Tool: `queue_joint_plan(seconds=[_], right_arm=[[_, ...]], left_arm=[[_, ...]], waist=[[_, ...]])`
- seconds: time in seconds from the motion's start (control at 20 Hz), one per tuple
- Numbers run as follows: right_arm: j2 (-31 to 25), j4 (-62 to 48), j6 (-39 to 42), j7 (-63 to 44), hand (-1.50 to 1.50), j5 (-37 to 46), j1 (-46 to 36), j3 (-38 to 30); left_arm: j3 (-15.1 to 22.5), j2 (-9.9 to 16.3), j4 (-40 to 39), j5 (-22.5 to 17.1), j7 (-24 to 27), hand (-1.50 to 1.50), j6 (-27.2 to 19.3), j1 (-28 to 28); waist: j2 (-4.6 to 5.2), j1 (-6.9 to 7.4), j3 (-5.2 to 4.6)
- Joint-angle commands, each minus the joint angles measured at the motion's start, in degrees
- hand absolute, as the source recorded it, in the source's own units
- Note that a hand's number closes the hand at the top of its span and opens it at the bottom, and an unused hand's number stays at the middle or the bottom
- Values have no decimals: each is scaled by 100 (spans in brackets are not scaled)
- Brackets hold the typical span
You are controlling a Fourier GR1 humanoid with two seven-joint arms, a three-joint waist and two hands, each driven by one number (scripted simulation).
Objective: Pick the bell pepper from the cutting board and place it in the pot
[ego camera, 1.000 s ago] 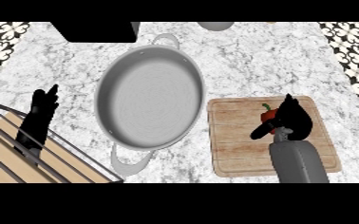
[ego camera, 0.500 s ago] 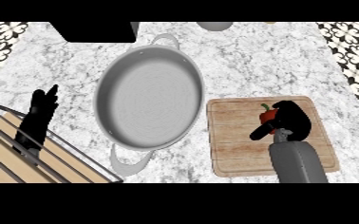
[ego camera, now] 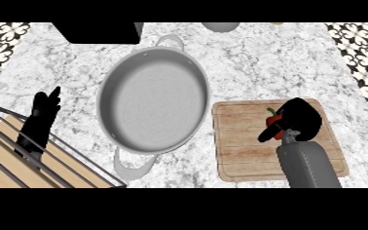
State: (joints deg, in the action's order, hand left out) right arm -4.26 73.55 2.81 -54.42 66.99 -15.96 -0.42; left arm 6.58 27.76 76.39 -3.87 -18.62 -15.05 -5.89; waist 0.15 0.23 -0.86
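A red bell pepper with a green stem lies on the wooden cutting board at the right. My right hand covers it from the right, fingers and thumb curled round it, hiding most of it. The large grey pot with two handles stands on the marble counter to the left of the board, nothing inside it. My left hand rests open at the far left, fingers pointing up, well away from the pot.
A wire rack over wooden slats fills the lower left corner under my left forearm. A black box sits at the back left, and a grey round object at the back edge. Patterned tiles flank the counter.
My right hand's fingers have closed in tighter round the bell pepper on the board. The left hand and the pot have not moved.
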Motion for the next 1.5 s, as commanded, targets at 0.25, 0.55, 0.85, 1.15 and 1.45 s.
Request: queue_joint_plan(seconds=[0.25, 0.55, 0.85, 1.15, 1.45], right_arm=[[-401, 827, 548, 1838, 150, -154, 661, 1178], [-1387, 2410, 782, 2988, 150, -239, 1385, 1615], [-1520, 4282, 302, 3275, 150, -738, 1532, 1113], [-1083, 5691, 12, 3290, 150, -1021, 1272, 1291], [-976, 6871, 1436, 1995, 150, -778, 128, 1664]], left_arm=[[-183, 116, 251, 43, -157, 0, 20, -50], [-293, 237, 511, -68, -298, 0, 139, 121], [-318, 103, 136, 51, -132, 0, 19, -106], [-233, -31, 175, 44, -40, 0, 49, 110], [-234, -165, -35, 192, 252, 0, 59, 92]], waist=[[-76, -64, 91], [-81, -97, 87], [-76, -232, 87], [-61, -102, 86], [-35, -25, 71]])
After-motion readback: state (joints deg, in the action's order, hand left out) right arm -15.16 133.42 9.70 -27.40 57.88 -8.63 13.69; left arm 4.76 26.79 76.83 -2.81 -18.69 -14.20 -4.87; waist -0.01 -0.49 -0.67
